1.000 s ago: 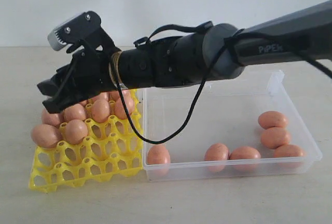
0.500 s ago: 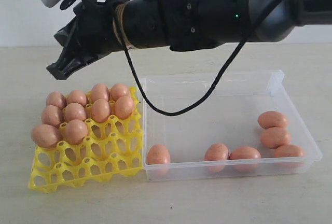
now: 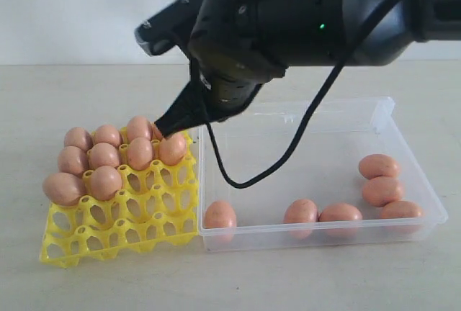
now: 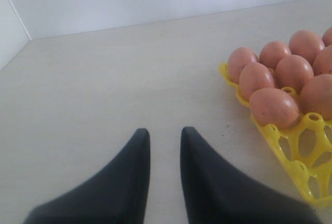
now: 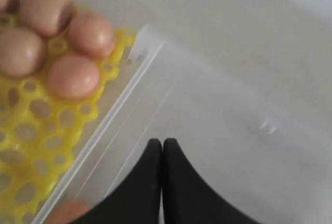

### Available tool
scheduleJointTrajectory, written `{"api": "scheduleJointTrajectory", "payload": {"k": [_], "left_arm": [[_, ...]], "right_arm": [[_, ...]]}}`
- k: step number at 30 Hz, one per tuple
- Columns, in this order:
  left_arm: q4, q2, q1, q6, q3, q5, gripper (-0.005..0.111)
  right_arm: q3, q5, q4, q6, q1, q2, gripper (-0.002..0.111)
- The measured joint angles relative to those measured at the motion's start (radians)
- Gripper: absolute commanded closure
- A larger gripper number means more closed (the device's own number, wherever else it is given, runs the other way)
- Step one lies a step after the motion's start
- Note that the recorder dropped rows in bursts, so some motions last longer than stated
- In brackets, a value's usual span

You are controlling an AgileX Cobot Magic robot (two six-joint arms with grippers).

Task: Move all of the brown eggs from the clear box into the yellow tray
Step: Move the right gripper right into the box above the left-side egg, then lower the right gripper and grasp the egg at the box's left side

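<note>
The yellow tray (image 3: 119,242) lies at the left with several brown eggs (image 3: 106,181) in its back cups. The clear box (image 3: 324,233) beside it holds several more brown eggs (image 3: 340,214) along its front and right side. My right gripper (image 3: 164,129) is shut and empty, with its tip hanging where the tray's back right corner meets the box. In the right wrist view the right gripper (image 5: 162,143) hangs over the clear box (image 5: 119,110) just inside the wall next to the yellow tray (image 5: 31,130). My left gripper (image 4: 164,132) is open and empty over bare table beside the yellow tray (image 4: 275,141).
The right arm's thick black body (image 3: 302,16) and a looping black cable (image 3: 288,152) hang over the box's back left part. One egg (image 5: 65,213) lies in the box's front corner by the tray. A pale wall stands behind the beige table (image 3: 238,282).
The right gripper shut, rose from low over the tray's back eggs, then turned and swung right and down toward the box. The eggs and the tray have not moved.
</note>
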Motion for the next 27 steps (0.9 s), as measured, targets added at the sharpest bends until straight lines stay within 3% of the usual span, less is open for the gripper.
{"api": "scheduleJointTrajectory", "payload": {"k": [4, 7, 12, 27], "left_arm": [[0.000, 0.000, 0.000, 0.000, 0.000, 0.000, 0.085], [0.000, 0.000, 0.000, 0.000, 0.000, 0.000, 0.085], [0.000, 0.000, 0.000, 0.000, 0.000, 0.000, 0.085], [0.000, 0.000, 0.000, 0.000, 0.000, 0.000, 0.085]], "right_arm": [[0.001, 0.064, 0.393, -0.278, -0.094, 0.000, 0.105], [0.001, 0.111, 0.547, -0.375, -0.144, 0.000, 0.089], [0.001, 0.177, 0.647, -0.416, -0.168, 0.000, 0.058], [0.001, 0.209, 0.739, -0.421, -0.168, 0.132, 0.055]]}}
